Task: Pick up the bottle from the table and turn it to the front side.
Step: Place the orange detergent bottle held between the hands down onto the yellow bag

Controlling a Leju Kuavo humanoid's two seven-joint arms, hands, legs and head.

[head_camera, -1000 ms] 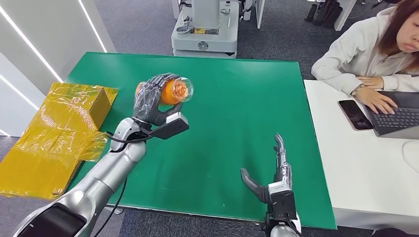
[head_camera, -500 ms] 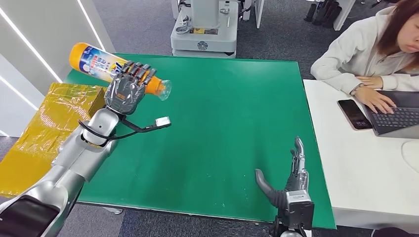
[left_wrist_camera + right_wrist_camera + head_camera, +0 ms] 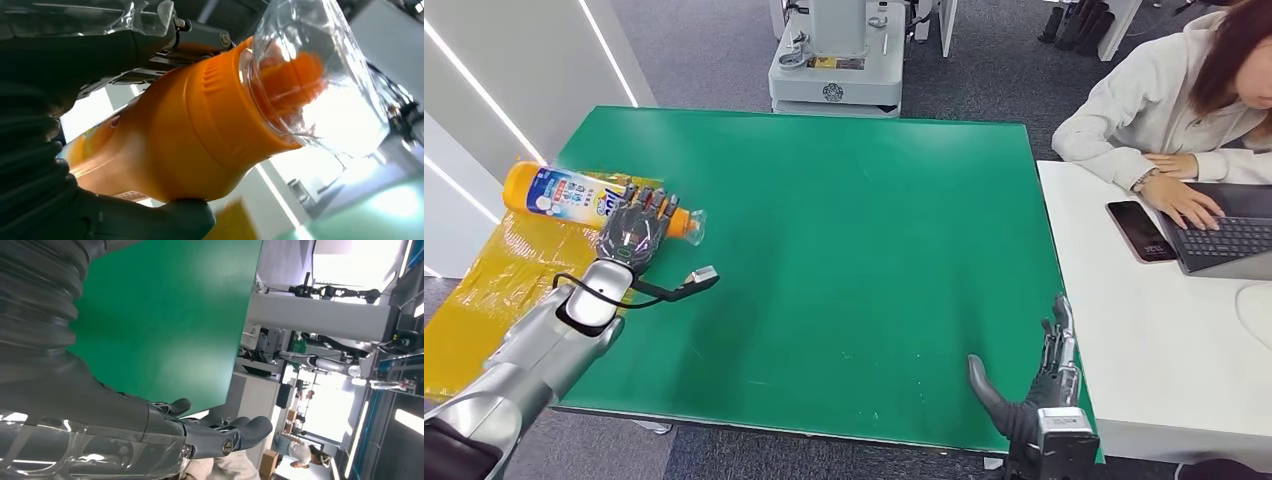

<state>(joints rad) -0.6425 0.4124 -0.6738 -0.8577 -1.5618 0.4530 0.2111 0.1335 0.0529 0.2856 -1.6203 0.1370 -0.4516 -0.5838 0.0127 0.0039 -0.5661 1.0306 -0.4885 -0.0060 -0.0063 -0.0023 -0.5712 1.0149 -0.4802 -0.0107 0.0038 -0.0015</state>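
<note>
An orange bottle (image 3: pixel 564 194) with a blue and white label and a clear cap lies sideways in the air above the left edge of the green table (image 3: pixel 844 240). My left hand (image 3: pixel 632 232) grips it around the neck end, cap pointing toward the table's middle. In the left wrist view the orange bottle (image 3: pixel 185 130) and its clear cap (image 3: pixel 320 85) sit close, with dark fingers (image 3: pixel 75 55) wrapped over it. My right hand (image 3: pixel 1036 390) is open at the table's front right corner, fingers (image 3: pixel 220 437) spread and holding nothing.
A yellow plastic-wrapped box (image 3: pixel 494 290) lies on the left end of the table, under the bottle. A white desk (image 3: pixel 1154 340) adjoins on the right, where a person (image 3: pixel 1184 90) sits typing at a laptop (image 3: pixel 1234 235) beside a phone (image 3: pixel 1142 232). A grey machine base (image 3: pixel 839 70) stands beyond the far edge.
My left hand has swung the bottle left and down, from over the table to its left edge, so the label now faces up. My right hand has drawn back toward the front right corner.
</note>
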